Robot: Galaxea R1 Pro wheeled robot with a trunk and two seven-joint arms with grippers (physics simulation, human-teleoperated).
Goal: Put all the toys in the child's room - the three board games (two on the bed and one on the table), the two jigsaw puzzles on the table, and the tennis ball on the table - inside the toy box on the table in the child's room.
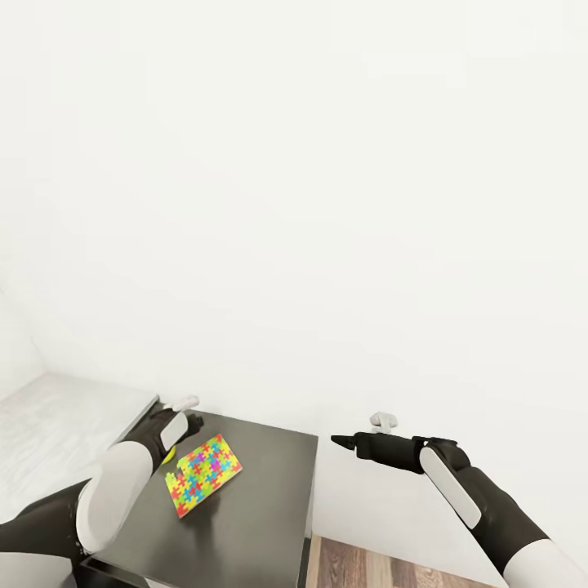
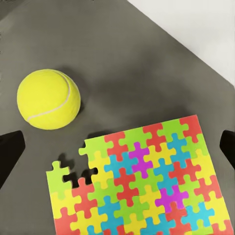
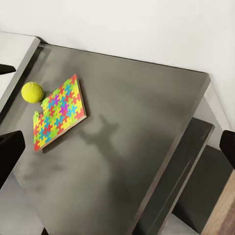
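Up close in the left wrist view, the tennis ball (image 2: 49, 99) sits just beside the jigsaw puzzle (image 2: 142, 183) on the dark table (image 2: 147, 73), upper left. Left gripper (image 2: 117, 147) is spread wide. Right gripper (image 3: 117, 149) is wide too.

bare white wall (image 1: 327, 163), wood-plank floor (image 1: 384, 567)
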